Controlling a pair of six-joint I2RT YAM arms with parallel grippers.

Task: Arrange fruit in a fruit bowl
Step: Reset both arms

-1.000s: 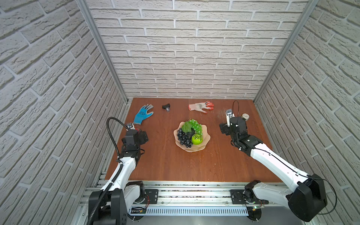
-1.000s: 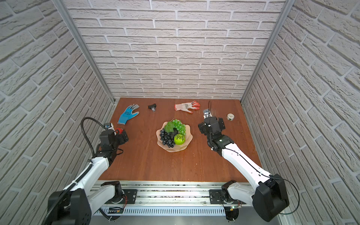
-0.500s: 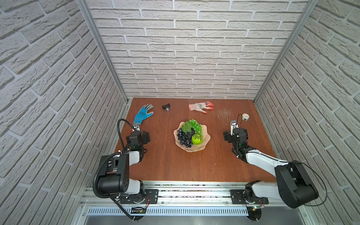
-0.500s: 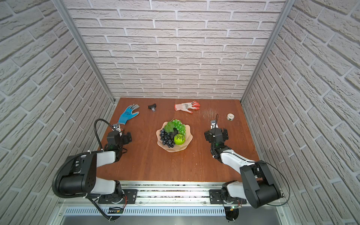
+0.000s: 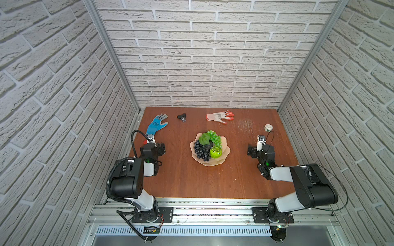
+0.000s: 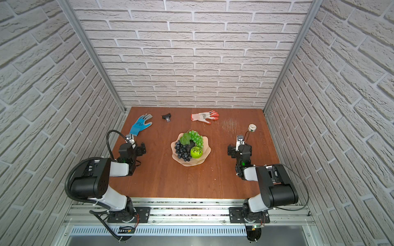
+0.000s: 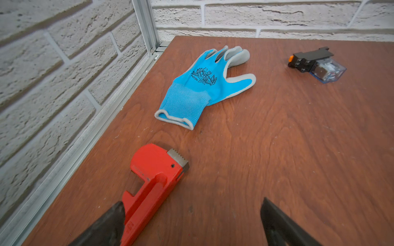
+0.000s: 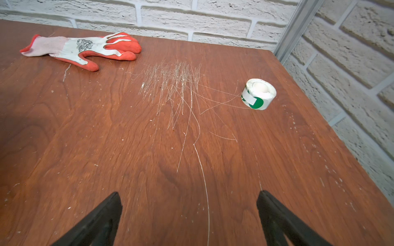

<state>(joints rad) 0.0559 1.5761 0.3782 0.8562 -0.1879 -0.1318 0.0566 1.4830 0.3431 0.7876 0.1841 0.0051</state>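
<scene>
Since all four pcs of fruit sit inside the fruit bowl [image 5: 225, 151] at mid-desk [image 5: 191, 183], the job looks done or nearly so, imo. Green grape bunch [image 5: 215, 137] curls along the far rim. Dark grape bunch [image 5: 201, 151] fills the bowl's left side, long axis approx front-to-back. Bright green round fruit [image 5: 215, 152] sits just beside it, toward the right.

Key relation: the bowl lies between the arms, off to the side of each, not ahead. Left gripper [image 7: 191, 202] and right gripper [image 8: 188, 194] both aim at the back wall, jaws spread wide, nothing between them. The right one looks a bit nearer in both top views, so any last nudge prob. falls to it.

Hard to make out: the dark avocado-like piece [image 5: 210, 145], wedged btw the bunches, mostly covered. The bowl is absent from both wrist views. Left wrist view shows a red wrench [image 7: 155, 170] passing behind one finger; contact can't be told.
</scene>
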